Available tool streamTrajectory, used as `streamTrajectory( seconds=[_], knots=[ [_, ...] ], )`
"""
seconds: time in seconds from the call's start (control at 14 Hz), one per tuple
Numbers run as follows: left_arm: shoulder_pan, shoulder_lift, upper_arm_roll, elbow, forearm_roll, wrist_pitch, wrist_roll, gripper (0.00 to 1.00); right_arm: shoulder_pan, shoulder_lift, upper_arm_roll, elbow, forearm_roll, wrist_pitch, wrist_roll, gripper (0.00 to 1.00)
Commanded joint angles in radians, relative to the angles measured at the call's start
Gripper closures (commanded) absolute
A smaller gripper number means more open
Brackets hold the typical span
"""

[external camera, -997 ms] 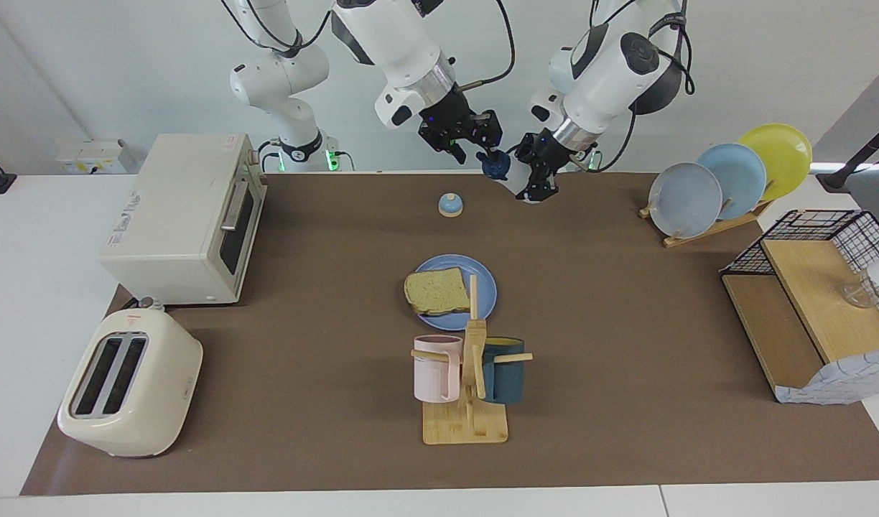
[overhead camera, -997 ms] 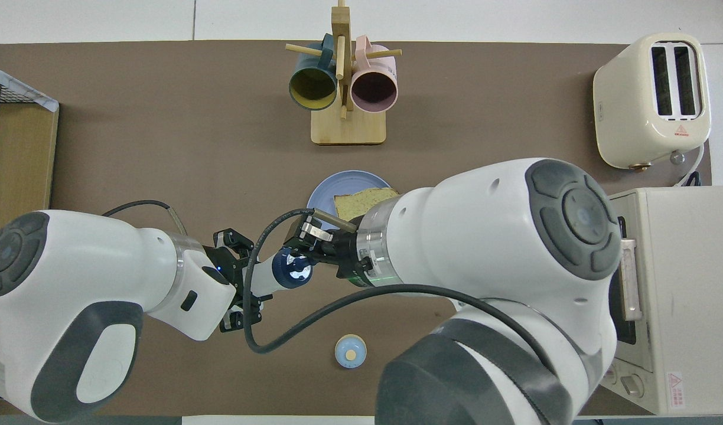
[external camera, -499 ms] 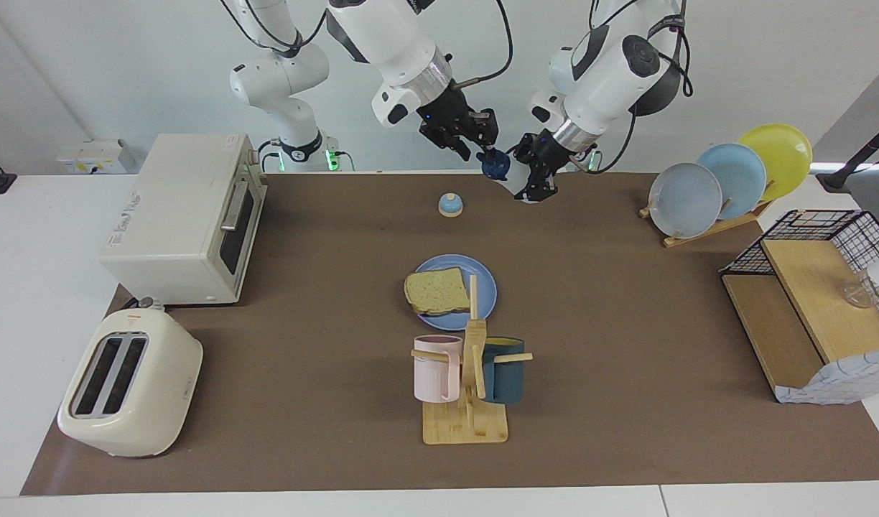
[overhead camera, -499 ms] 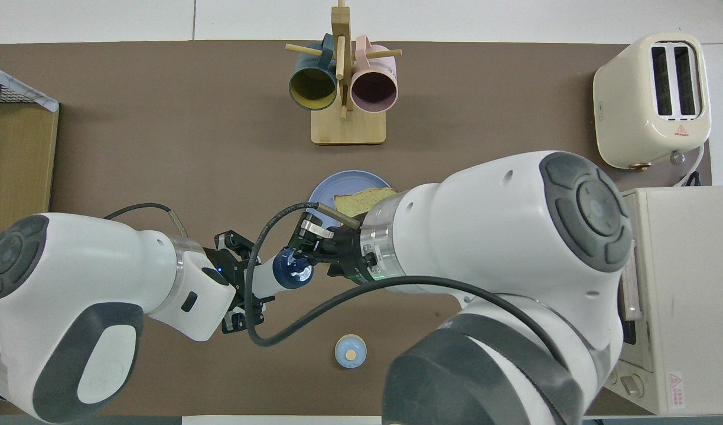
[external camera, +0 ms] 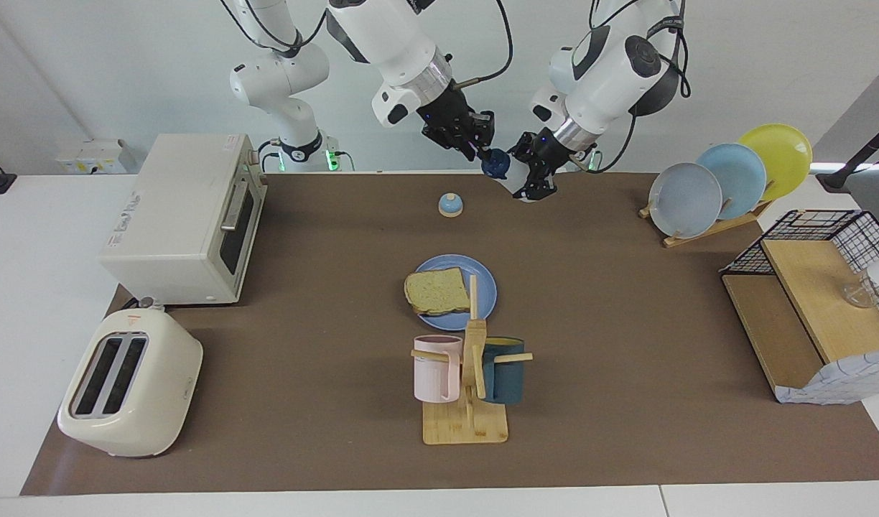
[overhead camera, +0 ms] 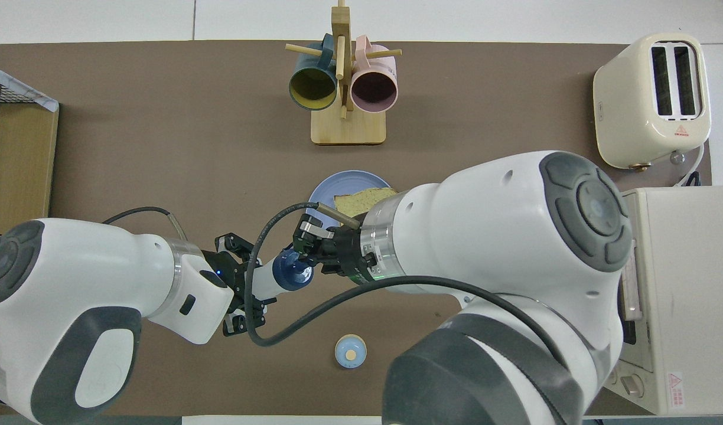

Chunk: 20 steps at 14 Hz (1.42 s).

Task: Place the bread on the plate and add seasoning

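Left claw [external camera: 527,174] pinching the seasoning [external camera: 503,171] aloft, right claw [external camera: 480,146] at its cap (grip seemingly unsettled), bread [external camera: 437,291] on plate [external camera: 484,289]

**Toast plated, seasoning aloft**

We see the bread [external camera: 437,290], one square pale-tan slice with a darker crust, lying flat on the plate [external camera: 482,287], a round matte medium-blue disc at the table's centre. In the facing view the slice covers the plate's nine o'clock side, overhanging the rim. At about one o'clock from the plate, the seasoning [external camera: 503,172], a small translucent white bottle with a navy cap, is tilted in mid-air.
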Motion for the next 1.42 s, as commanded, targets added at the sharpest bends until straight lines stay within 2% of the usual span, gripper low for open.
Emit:
streamTrajectory(
  seconds=[0.0, 0.14, 0.43, 0.5, 0.57, 0.64, 1.07, 1.35],
  knots=[
    [-0.001, -0.035, 0.004, -0.041, -0.017, 0.037, -0.007, 1.0, -0.006, -0.004, 0.002, 0.005, 0.019, -0.015, 0.015, 0.73],
    [-0.001, -0.035, 0.004, -0.042, -0.017, 0.037, -0.007, 1.0, -0.009, -0.003, 0.002, 0.005, 0.019, -0.018, 0.015, 0.82],
    [-0.001, -0.037, 0.004, -0.044, -0.017, 0.034, -0.009, 1.0, -0.014, -0.001, -0.001, 0.011, 0.022, -0.018, 0.017, 0.82],
    [-0.001, -0.037, 0.004, -0.042, -0.017, 0.034, -0.01, 1.0, -0.014, -0.001, -0.001, 0.011, 0.022, -0.016, 0.017, 0.85],
    [-0.001, -0.035, 0.004, -0.044, -0.017, 0.034, -0.012, 1.0, -0.012, -0.001, -0.001, 0.009, 0.023, -0.013, 0.017, 0.96],
    [-0.001, -0.035, 0.004, -0.044, -0.017, 0.036, -0.015, 1.0, -0.014, -0.001, -0.001, 0.009, 0.023, -0.013, 0.017, 1.0],
    [-0.001, -0.037, 0.004, -0.044, -0.017, 0.034, -0.021, 1.0, -0.029, -0.001, -0.003, 0.003, 0.025, -0.008, 0.007, 1.0],
    [0.0, -0.037, 0.005, -0.044, -0.017, 0.033, -0.023, 1.0, -0.108, 0.002, -0.003, 0.008, 0.14, -0.011, 0.001, 1.0]
  ],
)
